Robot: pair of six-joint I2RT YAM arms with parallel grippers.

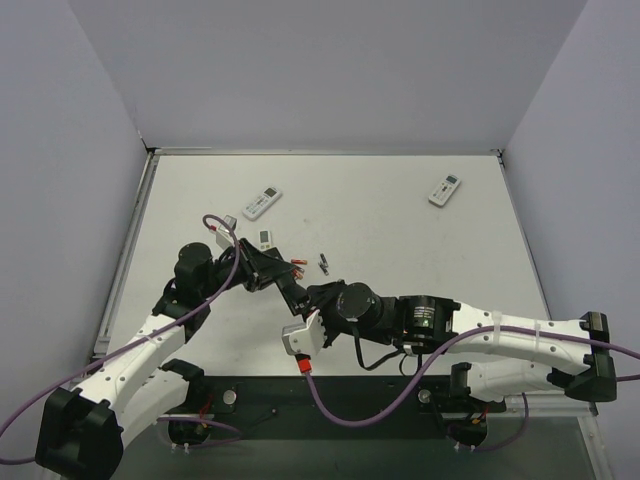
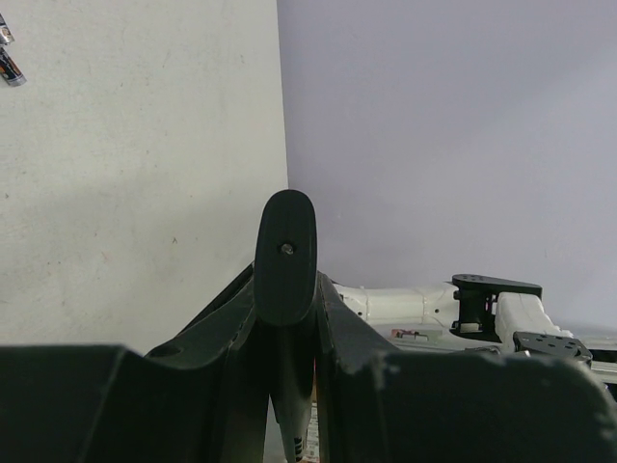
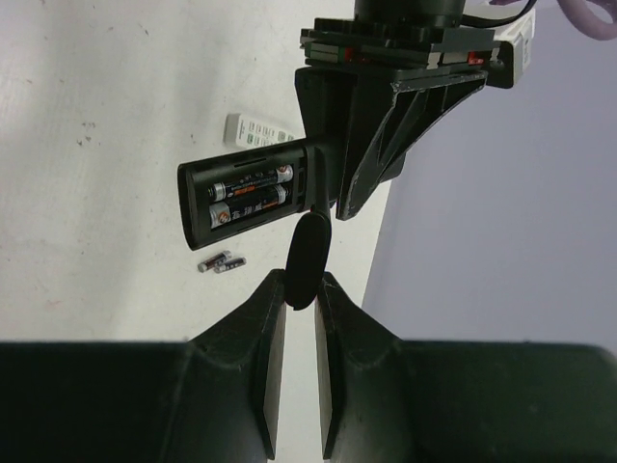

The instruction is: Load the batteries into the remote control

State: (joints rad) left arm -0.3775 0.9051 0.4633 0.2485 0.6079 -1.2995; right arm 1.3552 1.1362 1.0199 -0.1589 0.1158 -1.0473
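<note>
My left gripper is shut on a black remote and holds it above the table. The remote's battery bay faces the right wrist camera, with two red-and-black batteries lying in it. My right gripper is just below the remote. Its fingers stand narrow on a black oval piece that looks like the battery cover. The end of the remote stands between the fingertips of the left gripper in the left wrist view. Loose batteries lie on the table, and they show in the top view as well.
Three white remotes lie on the table: one just behind the left gripper, one further back, one at the back right. A dark battery lies beside the red ones. The two arms meet near the table's front middle.
</note>
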